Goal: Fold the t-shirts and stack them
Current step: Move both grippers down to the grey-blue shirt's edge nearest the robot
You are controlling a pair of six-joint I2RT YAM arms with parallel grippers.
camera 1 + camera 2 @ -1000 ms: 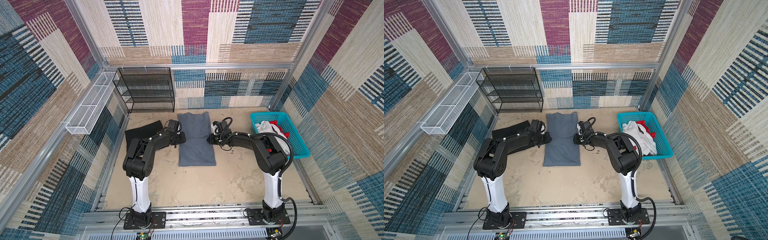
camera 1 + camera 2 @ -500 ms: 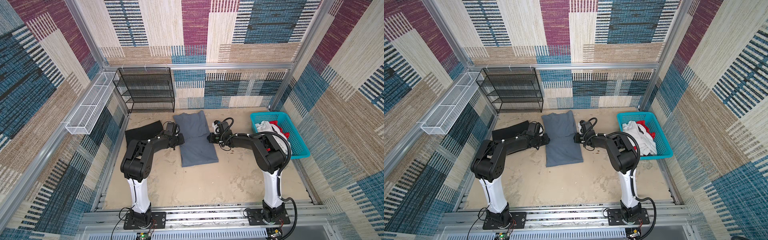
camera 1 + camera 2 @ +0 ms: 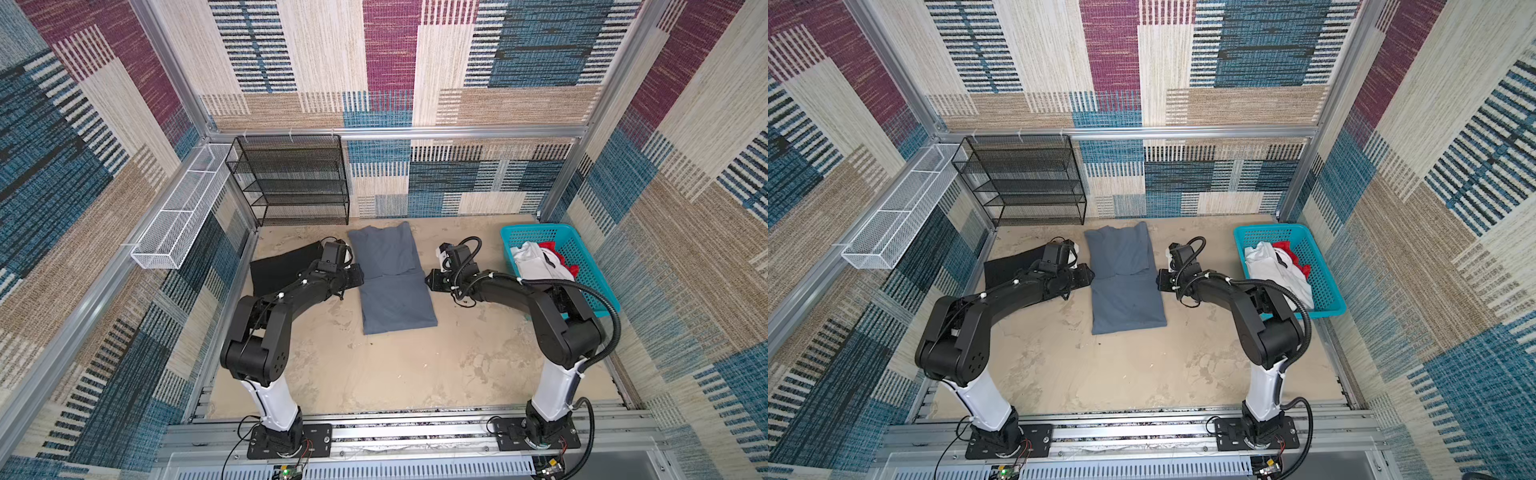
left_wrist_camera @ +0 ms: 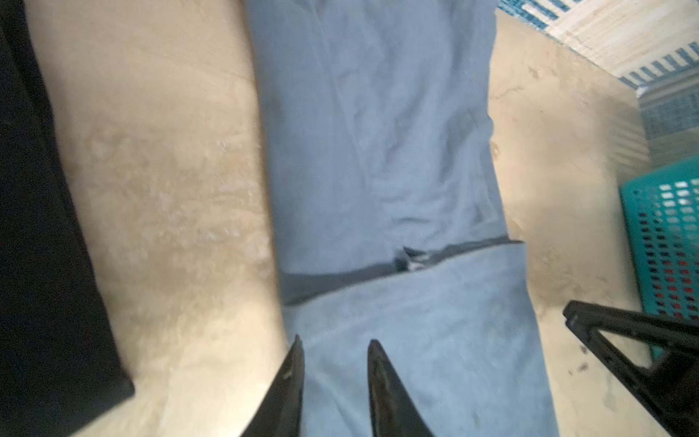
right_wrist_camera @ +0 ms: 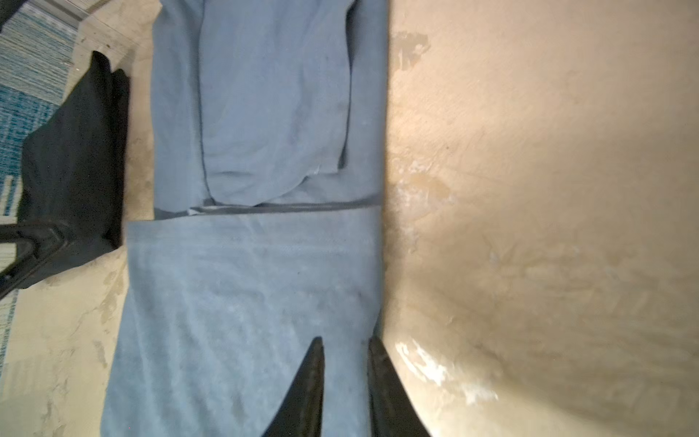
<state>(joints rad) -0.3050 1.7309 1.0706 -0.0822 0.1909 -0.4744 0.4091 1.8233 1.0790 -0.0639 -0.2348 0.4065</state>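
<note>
Both top views | blue-grey t-shirt (image 3: pixel 395 299) (image 3: pixel 1127 299) long axis near-to-far | left, right jaws narrowly apart

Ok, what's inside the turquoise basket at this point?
The turquoise basket holds a crumpled white shirt with a red shirt showing beside it. Most of the red one, and anything lying beneath both, is covered by the white cloth.

black wire shelf (image 3: pixel 291 183): set against back wall (image 3: pixel 457 183) | white wire tray (image 3: pixel 178 216): hung on left wall (image 3: pixel 62 208) | teal basket (image 3: pixel 540 237): placed on bench (image 3: pixel 395 365), right side
</note>
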